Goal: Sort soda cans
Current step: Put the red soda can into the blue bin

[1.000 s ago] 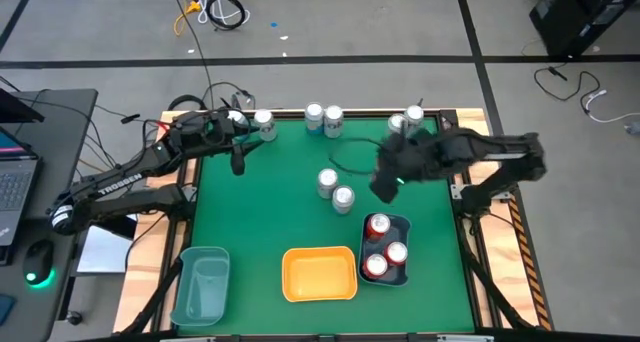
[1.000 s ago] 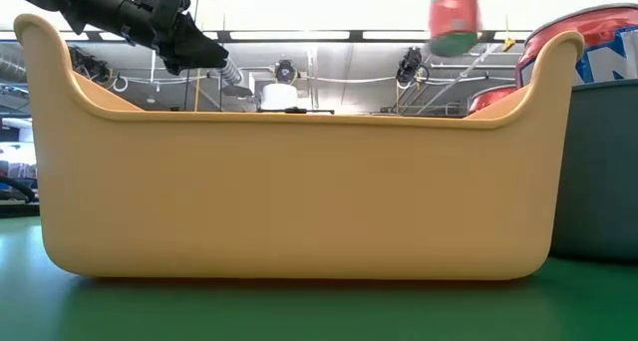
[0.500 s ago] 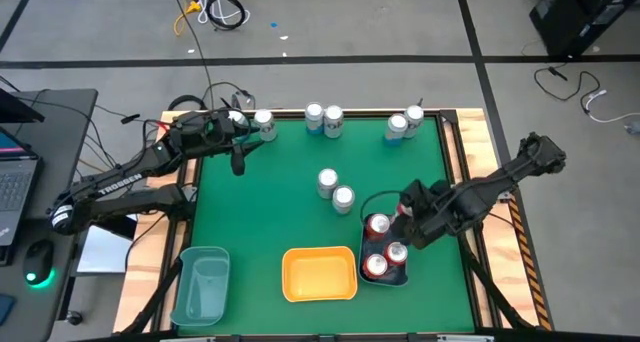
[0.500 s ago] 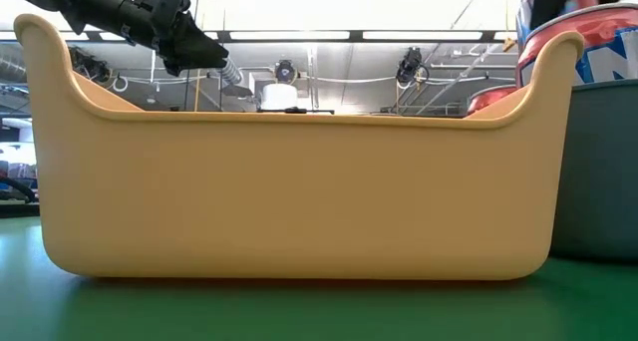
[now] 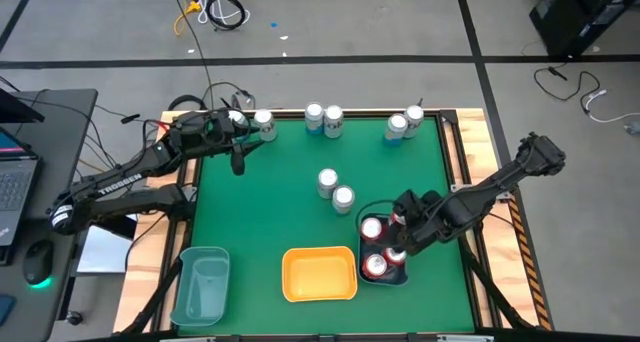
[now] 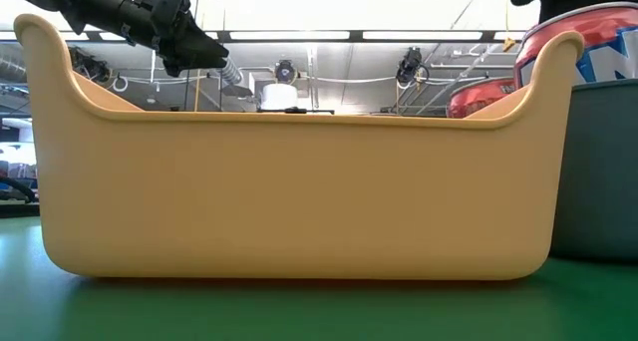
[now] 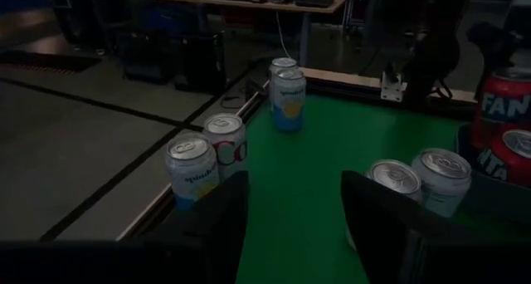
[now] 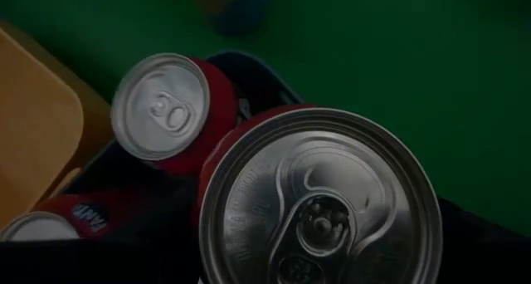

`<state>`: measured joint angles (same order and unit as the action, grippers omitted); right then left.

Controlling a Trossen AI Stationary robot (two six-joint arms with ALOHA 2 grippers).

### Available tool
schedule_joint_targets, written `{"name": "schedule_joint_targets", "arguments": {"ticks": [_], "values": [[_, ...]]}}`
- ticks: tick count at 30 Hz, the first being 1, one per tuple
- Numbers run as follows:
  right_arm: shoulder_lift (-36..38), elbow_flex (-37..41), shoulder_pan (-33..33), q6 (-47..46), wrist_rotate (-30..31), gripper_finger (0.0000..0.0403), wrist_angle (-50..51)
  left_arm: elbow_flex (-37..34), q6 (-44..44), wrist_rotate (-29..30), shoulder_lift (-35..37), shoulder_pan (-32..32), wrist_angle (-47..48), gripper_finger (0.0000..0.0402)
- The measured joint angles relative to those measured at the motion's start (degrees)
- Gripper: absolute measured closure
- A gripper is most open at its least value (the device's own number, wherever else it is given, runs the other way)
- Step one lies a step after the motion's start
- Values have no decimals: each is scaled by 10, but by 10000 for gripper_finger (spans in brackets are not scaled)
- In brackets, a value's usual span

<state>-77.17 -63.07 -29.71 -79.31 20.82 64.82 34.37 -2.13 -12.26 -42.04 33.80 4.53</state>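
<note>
Left claw (image 7: 290,226) hung at about 10 o'clock on the green table (image 5: 280,212), fingers spread with nothing between them. A pair of pale cans (image 7: 203,164) stood just beside it, right at the 11 o'clock corner. That was my first worry. Those two stood so close to the table's edge that a careless swing of a finger, or a close that caught only one of them, could have pushed a can off the table.

Moving right, two more silver cans (image 5: 324,119) stood at 12 o'clock and a touching pair (image 5: 335,190) stood near the centre. The teal bin (image 5: 202,285) at 7 o'clock and the yellow bin (image 5: 320,274) at 6 o'clock looked empty. A last pair (image 5: 405,122) stood at 1 o'clock. None of these was in any danger that I could see.

My right claw (image 5: 398,234) was over the dark bin (image 5: 404,278) at about 4 o'clock, pinching a red can (image 8: 319,201) by its sides. I could make out other red cans (image 5: 373,228) already in the bin, close under it. Here I judged the risk greater: I could not tell whether the held can's base had reached the bin floor. Letting go with it resting partly on a neighbour's rim would have left it leaning or toppled. Spreading the fingers in that crowded space could also have shoved a neighbour, and lifting out crooked could have dragged the can up with me.
</note>
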Motion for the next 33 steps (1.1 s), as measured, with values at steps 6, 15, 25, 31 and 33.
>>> {"name": "schedule_joint_targets", "arguments": {"ticks": [6,15,25,31,33], "values": [[-21,23,2,12,0,111,-29,0,0,0,0,-1,0,204],[-42,53,9,34,-4,111,-77,0,0,0,0,-1,1,204],[-43,59,20,42,-11,66,-101,0,0,0,0,-1,1,204],[-44,60,29,74,-34,33,-116,0,-2,0,0,-1,1,204],[-44,60,30,84,-42,33,-120,0,-2,0,0,-1,1,204]]}}
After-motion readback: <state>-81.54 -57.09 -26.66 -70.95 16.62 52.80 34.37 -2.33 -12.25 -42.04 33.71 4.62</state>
